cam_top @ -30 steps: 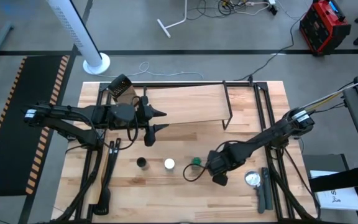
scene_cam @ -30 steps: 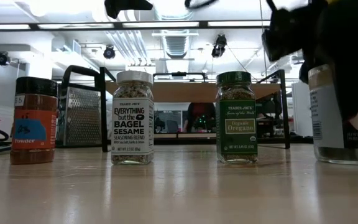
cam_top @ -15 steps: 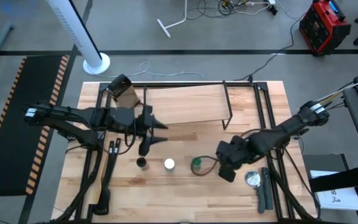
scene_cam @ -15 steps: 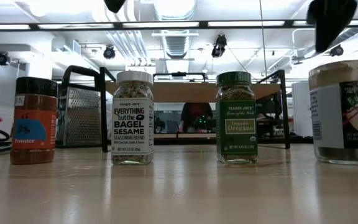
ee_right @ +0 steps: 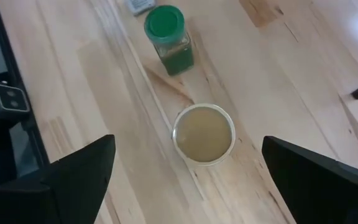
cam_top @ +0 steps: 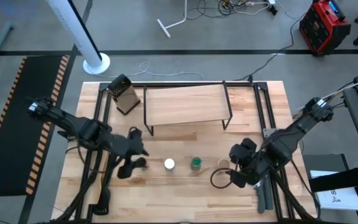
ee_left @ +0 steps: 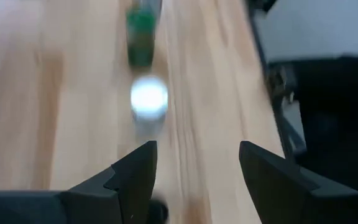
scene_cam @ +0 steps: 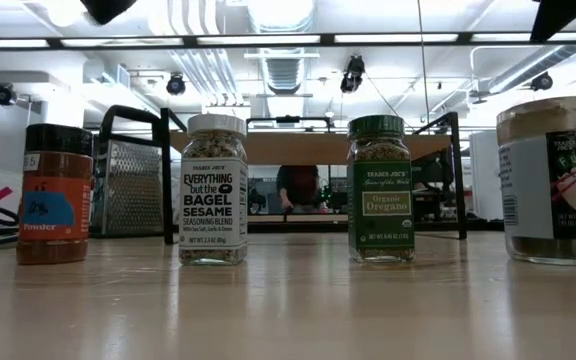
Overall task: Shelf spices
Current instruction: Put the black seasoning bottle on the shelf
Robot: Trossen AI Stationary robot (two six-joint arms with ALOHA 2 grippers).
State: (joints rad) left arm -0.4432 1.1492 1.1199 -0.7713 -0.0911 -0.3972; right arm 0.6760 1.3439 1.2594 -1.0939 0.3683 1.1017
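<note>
Item: shelf [cam_top: 185, 106], black wire frame with light wooden board, standing at the far middle of the tabletop [cam_top: 185, 193]; nothing rests on its board.

Item: four spice jars, upright in one row on the tabletop, nearer the front edge than the shelf and clear of it.
- Dark-lidded jar [scene_cam: 55, 193], orange-brown contents, off the shelf's left end; in the high view the left arm covers it.
- White-lidded jar [cam_top: 169, 164], labelled bagel sesame blend, below the shelf's left half.
- Green-lidded jar [cam_top: 196, 163], labelled oregano, just right of the white-lidded one.
- Wide tan jar [cam_top: 222, 165], off the shelf's right end.

Item: left claw [cam_top: 126, 167], well above the dark-lidded jar, fingers [ee_left: 135, 180] spread apart, gripping nothing.

Item: right claw [cam_top: 238, 165], just right of the tan jar, fingers [ee_right: 82, 171] parted wide, empty.

Item: metal grater [cam_top: 123, 94], beside the shelf's far left corner.
</note>
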